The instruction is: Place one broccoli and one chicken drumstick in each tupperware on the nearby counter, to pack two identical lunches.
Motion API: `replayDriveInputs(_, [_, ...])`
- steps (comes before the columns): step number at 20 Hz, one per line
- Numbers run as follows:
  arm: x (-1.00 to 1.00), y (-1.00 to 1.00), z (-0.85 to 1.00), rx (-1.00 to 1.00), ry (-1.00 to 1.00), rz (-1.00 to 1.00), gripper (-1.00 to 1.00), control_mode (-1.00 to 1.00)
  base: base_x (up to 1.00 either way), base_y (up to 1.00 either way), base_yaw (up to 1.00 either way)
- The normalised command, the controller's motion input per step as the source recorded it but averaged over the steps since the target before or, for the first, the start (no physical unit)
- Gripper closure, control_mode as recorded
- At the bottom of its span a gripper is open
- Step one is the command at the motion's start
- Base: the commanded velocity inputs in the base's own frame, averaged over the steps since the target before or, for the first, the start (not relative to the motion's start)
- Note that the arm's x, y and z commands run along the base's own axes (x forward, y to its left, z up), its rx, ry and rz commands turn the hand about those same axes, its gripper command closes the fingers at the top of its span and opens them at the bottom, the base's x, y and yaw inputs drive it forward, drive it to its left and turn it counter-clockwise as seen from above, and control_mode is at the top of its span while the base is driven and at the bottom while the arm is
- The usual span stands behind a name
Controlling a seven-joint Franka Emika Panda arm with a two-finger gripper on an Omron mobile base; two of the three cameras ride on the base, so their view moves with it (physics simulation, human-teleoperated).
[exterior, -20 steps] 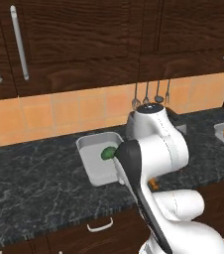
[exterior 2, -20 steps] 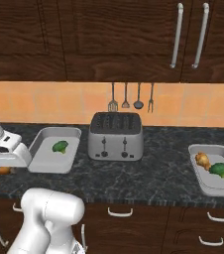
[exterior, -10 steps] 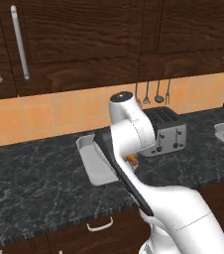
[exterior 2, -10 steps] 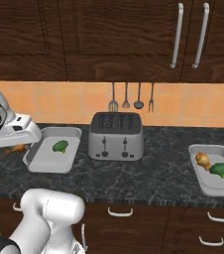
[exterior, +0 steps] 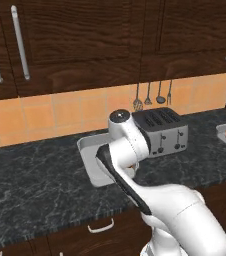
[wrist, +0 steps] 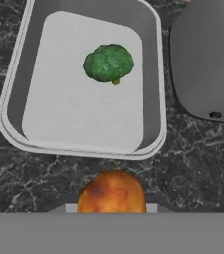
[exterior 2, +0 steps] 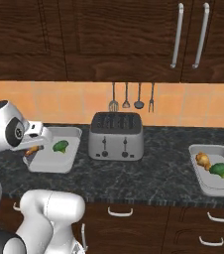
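My gripper (exterior 2: 33,148) is shut on a golden-brown chicken drumstick (wrist: 112,192) and hangs over the near end of the left tupperware (exterior 2: 43,165). That grey tray (wrist: 152,89) holds one green broccoli (wrist: 109,63), also seen from the right base view (exterior 2: 60,146). In the left base view my arm covers much of this tupperware (exterior: 91,165). A second tupperware (exterior 2: 206,182) at the right end of the counter (exterior 2: 158,178) holds a drumstick (exterior 2: 202,158) and a broccoli (exterior 2: 219,169).
A silver toaster (exterior 2: 116,135) stands between the two trays, close to the right side of the left tray (wrist: 208,59). Utensils (exterior 2: 132,96) hang on the orange tiled wall behind it. Dark wood cupboards hang above the marbled counter (exterior: 35,185).
The arm has swung from the counter's front edge up and over to the left tupperware, carrying the drumstick with it. The broccoli and both trays have stayed put.
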Motion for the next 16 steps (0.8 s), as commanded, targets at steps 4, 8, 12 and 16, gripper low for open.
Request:
replayDriveInputs(4, [0.99,0.0,-0.01,0.08,0.21,0.26,1.0,-1.0,0.0,0.0,0.0])
replayDriveInputs(8, [0.62,0.24,0.0,0.0,0.64,0.26,1.0,-1.0,0.0,0.0,0.0])
replayDriveInputs(12, [0.1,0.34,-0.15,-0.04,0.42,0.12,1.0,-1.0,0.0,0.0,0.0])
replayDriveInputs(16, [0.24,0.2,-0.3,-0.03,0.03,0.05,1.0,-1.0,0.0,0.0,0.0])
